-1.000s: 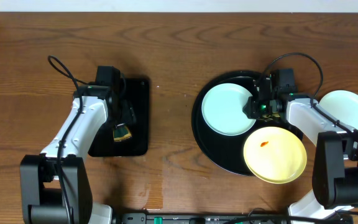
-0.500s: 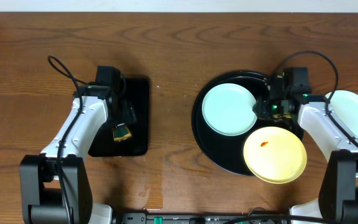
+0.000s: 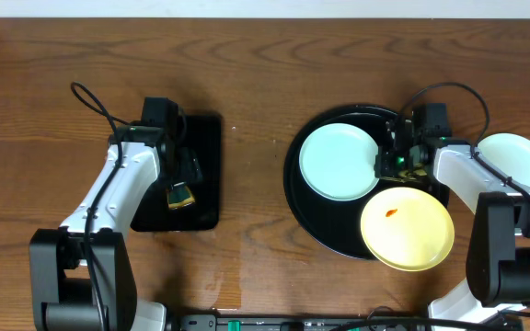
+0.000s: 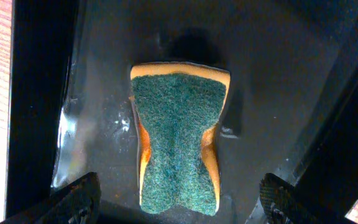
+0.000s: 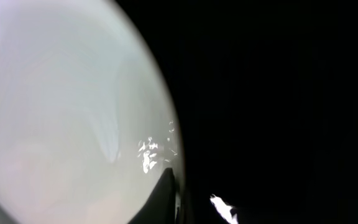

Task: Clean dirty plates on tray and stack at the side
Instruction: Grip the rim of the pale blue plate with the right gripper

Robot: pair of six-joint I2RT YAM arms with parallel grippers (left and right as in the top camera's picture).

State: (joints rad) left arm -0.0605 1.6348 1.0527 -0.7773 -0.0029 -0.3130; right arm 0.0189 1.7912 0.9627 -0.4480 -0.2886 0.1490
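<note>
Left gripper [image 4: 178,204]: spread wide, fingertips flanking a sponge [image 4: 178,143] and apart from it. The sponge lies green scouring side up, orange body beneath, on the smaller rectangular black tray [image 3: 205,138].

Right gripper [image 3: 394,162]: at the right rim of a pale blue plate [image 3: 337,162] on the round black tray [image 3: 306,216]. Grip cannot be told: the wrist hides the fingers from overhead, and the wrist view is mostly black.

A yellow plate [image 3: 412,234] with an orange smear [image 3: 391,212] sits just beside the gripper, its near edge past the tray's rim. A third pale plate [image 3: 518,165] lies off the tray on the wooden table [image 3: 256,92], partly covered by the right arm.
</note>
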